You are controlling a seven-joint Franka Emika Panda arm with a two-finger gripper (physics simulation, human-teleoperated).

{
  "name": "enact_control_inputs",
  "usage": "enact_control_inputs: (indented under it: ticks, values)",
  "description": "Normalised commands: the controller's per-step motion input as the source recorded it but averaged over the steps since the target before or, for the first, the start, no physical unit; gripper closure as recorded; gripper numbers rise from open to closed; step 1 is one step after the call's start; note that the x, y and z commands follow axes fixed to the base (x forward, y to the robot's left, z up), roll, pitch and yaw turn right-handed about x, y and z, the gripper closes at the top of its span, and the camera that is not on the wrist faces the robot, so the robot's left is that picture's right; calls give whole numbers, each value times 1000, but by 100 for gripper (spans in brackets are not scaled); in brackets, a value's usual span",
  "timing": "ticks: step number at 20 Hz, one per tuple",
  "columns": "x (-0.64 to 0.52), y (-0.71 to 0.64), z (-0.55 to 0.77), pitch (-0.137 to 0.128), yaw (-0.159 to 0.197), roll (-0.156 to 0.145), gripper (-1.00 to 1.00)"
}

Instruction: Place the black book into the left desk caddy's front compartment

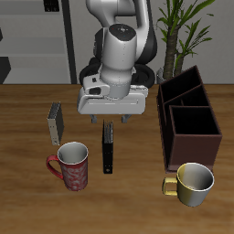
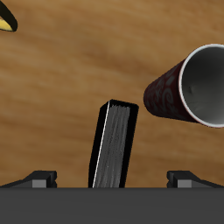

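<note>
Black book (image 1: 108, 151) stands upright on the wood table (image 1: 27, 196), just beside the red mug (image 1: 71, 168), w/ my gripper (image 1: 111, 122) over its far end and the fingers spread wide either side of it, nothing held. I judge the step is the grab: I want to drop straight down, keep the book centred btwn the fingers (image 2: 39, 178), and close across its thin faces. Caddy (image 1: 187, 117) sits well apart, so I need a firm hold.

Black book (image 1: 108, 152) on the table (image 1: 137, 201), between red mug (image 1: 71, 168) and left desk caddy (image 1: 188, 117)
</note>
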Motion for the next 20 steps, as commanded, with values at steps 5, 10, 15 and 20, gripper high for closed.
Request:
enact_control_inputs:
  ticks: [5, 10, 15, 20]
  values:
    - [-17, -31, -98, 20, -13, -11, -100]
    - [10, 21, -93, 16, -5, 3, -100]
    - [16, -47, -144, 14, -4, -6, -100]
    - [19, -48, -177, 29, -2, -12, -100]
